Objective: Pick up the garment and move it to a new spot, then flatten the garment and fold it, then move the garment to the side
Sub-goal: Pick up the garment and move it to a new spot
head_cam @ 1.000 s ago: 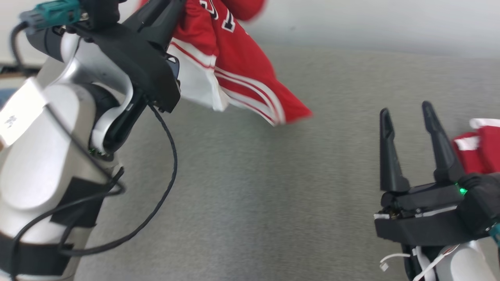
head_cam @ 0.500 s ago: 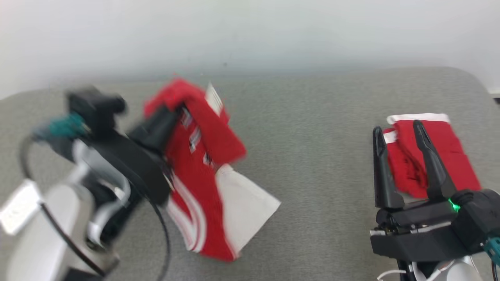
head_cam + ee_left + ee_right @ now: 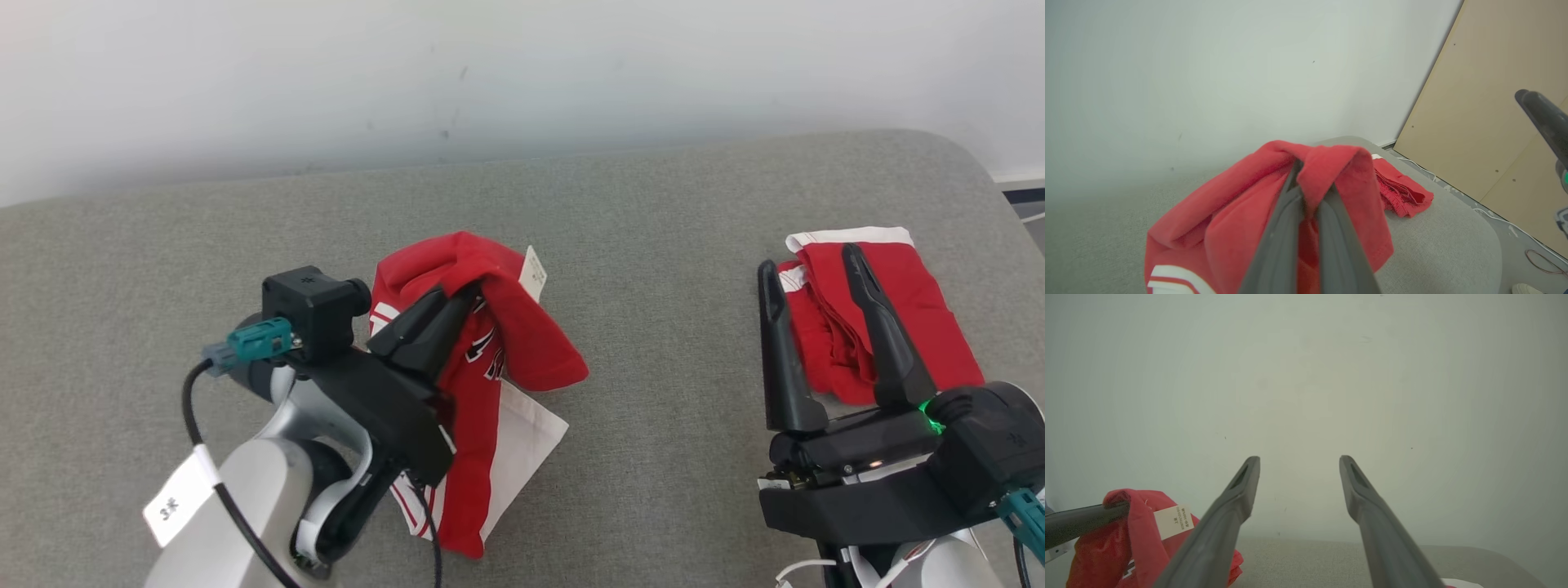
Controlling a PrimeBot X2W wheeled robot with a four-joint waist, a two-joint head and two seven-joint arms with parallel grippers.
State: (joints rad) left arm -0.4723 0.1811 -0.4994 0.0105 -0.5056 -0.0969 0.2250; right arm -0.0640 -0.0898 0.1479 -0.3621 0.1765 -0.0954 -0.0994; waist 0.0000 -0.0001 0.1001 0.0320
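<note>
The garment (image 3: 506,343) is red with white stripes, dark lettering and a white label. My left gripper (image 3: 472,291) is shut on its top fold and holds it bunched, while its lower end lies on the grey cushioned surface (image 3: 669,425). In the left wrist view the cloth (image 3: 1229,220) drapes over the closed fingers of the left gripper (image 3: 1306,183). My right gripper (image 3: 807,257) is open and holds nothing, well to the right of the garment. In the right wrist view the right gripper (image 3: 1299,460) points at the wall, with the garment (image 3: 1126,539) at lower left.
A second red and white cloth (image 3: 914,318) lies folded on the surface just behind my right gripper, near the rounded right edge. A pale wall (image 3: 522,73) runs along the back. A tan panel (image 3: 1494,102) and floor cables (image 3: 1539,261) lie beyond that edge.
The head camera has tilted and shifted. My left arm has come down from high up with the garment, whose lower end now rests on the grey surface. The right gripper stays open.
</note>
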